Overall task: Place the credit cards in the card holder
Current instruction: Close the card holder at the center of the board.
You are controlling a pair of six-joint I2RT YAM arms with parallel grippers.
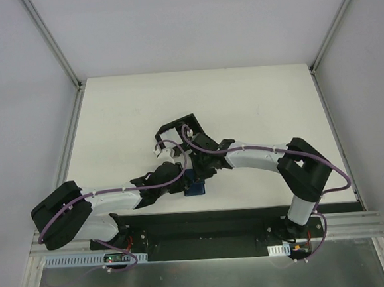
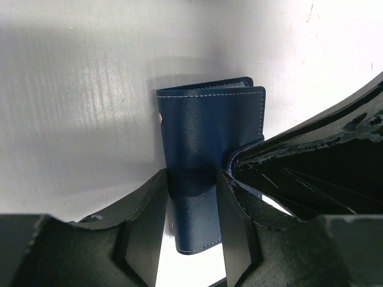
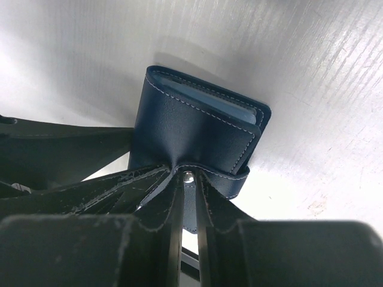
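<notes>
The folded blue card holder [image 2: 206,137] was at the table's near edge, centre, clasped across its body by the left gripper [image 2: 190,179]. The right gripper [image 3: 188,179] pinched its snap strap [image 3: 234,179]. No credit cards showed. Likely risks: the thin strap slipping free, or opposing pulls twisting the holder loose.

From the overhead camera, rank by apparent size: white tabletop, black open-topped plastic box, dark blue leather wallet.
1. White tabletop.
2. Black open-topped plastic box.
3. Dark blue wallet, partly hidden.
</notes>
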